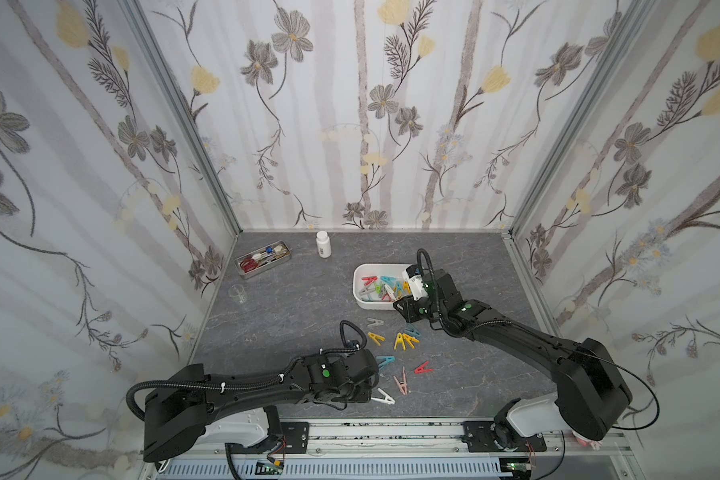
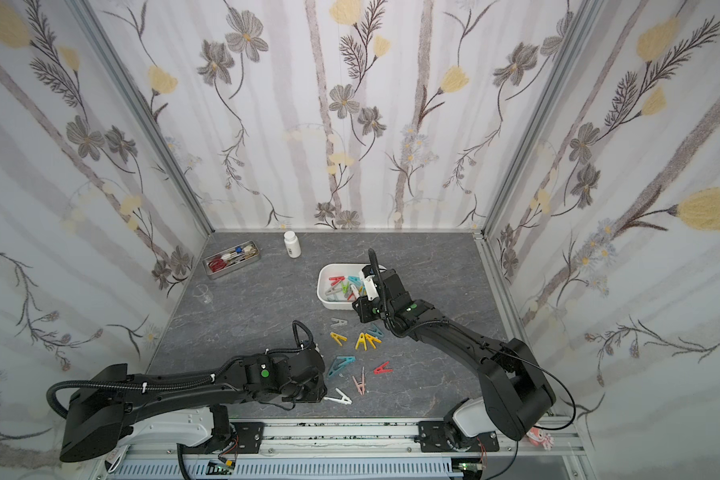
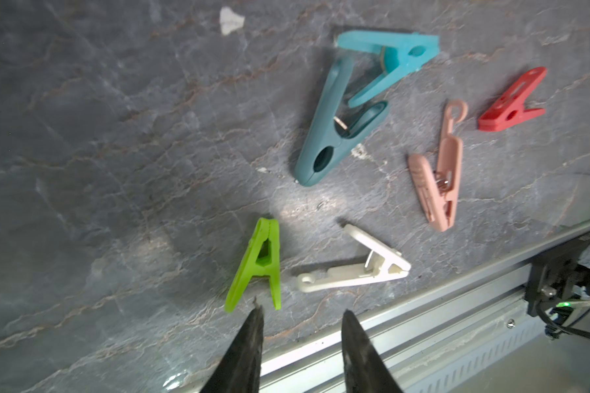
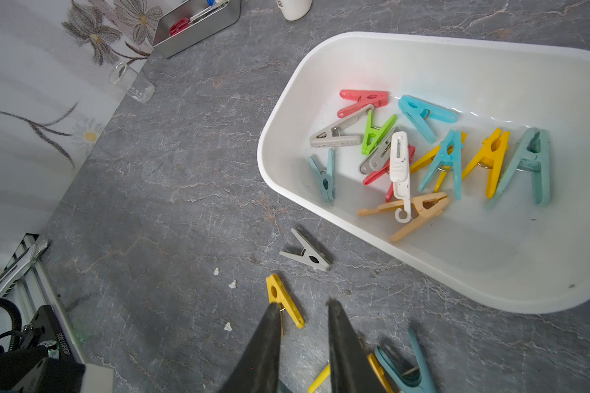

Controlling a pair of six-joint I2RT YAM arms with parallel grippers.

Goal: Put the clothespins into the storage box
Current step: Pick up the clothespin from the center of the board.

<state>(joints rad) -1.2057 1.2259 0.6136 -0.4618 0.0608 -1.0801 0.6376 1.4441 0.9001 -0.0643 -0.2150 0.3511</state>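
On the table (image 1: 287, 316) the storage box (image 1: 368, 304) sits right of the middle with a heap of clothespins (image 1: 381, 286) inside it. More loose clothespins (image 1: 404, 340) lie scattered in front of the box, toward the near edge. Near the back wall a bottle (image 1: 323, 244) stands upright, the metal tray (image 1: 267, 264) lies to its left by the left wall, and a beaker (image 1: 238, 294) stands in front of that tray, well apart from the box.

Glossy storage box (image 4: 491, 265) — plastic; smooth
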